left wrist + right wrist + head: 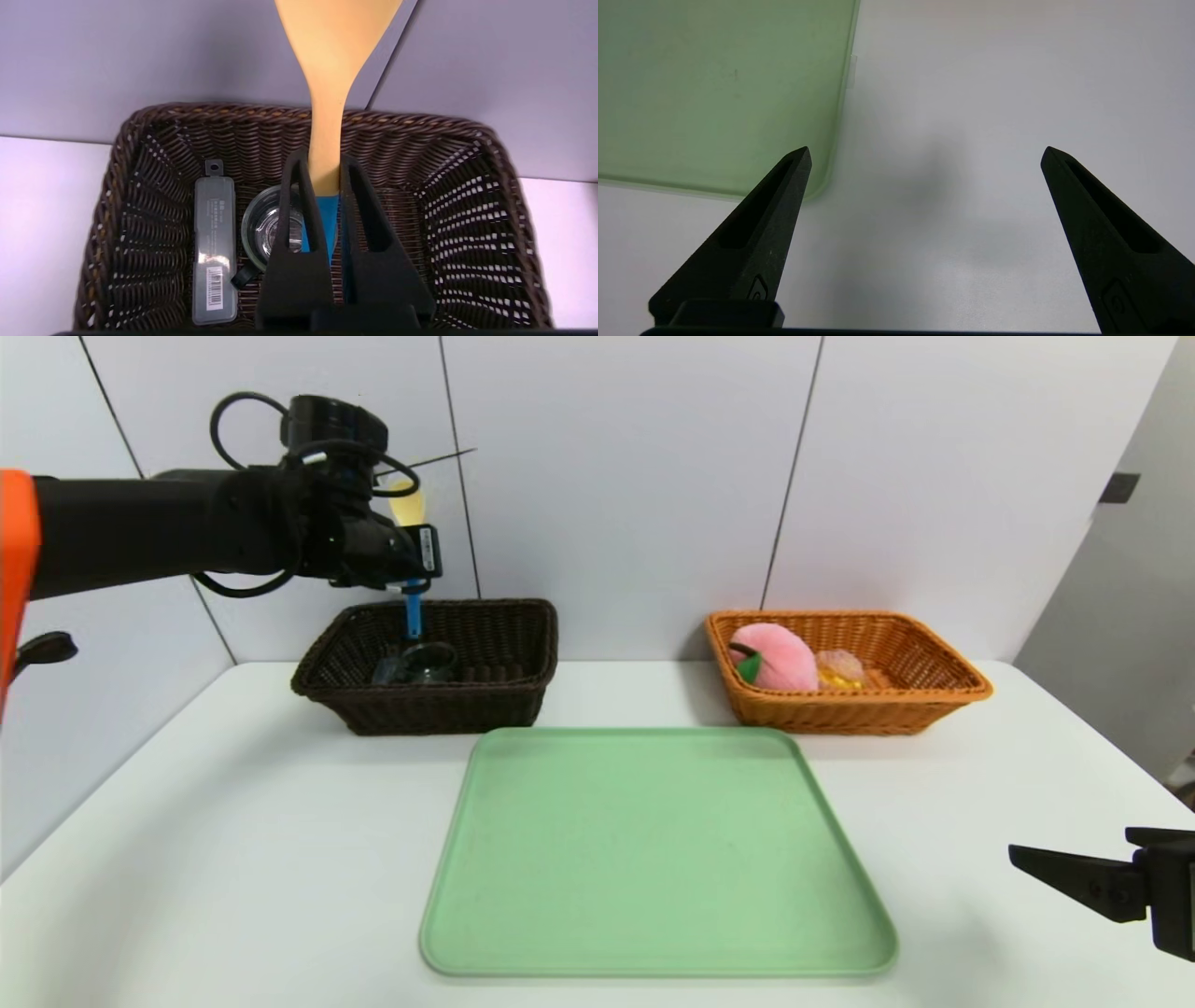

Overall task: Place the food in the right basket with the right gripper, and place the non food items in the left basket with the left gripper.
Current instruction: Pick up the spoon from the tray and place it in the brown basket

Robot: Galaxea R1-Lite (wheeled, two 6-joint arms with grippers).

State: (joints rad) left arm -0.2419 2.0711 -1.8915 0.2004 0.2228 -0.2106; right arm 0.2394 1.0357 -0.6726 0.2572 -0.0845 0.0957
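White panels back the table (280, 859). At eleven o'clock, above the dark wicker basket (448, 709), the left gripper (324, 172) clamps a smooth spatula (327, 93); the right gripper's (927, 156) fingers spread wide at four.

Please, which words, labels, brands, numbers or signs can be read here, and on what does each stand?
None can be quoted surely.
Grey case: small print and a barcode label, too small to read.
Left arm: a white label, too small.
Right gripper: a spiral-like mark, no readable word.

I count baskets (448, 714): 2 | trays (653, 849): 1 | spatulas (327, 93): 1 | glass cups (261, 224): 1 (see-through) | pink plush fruits (780, 658): 1
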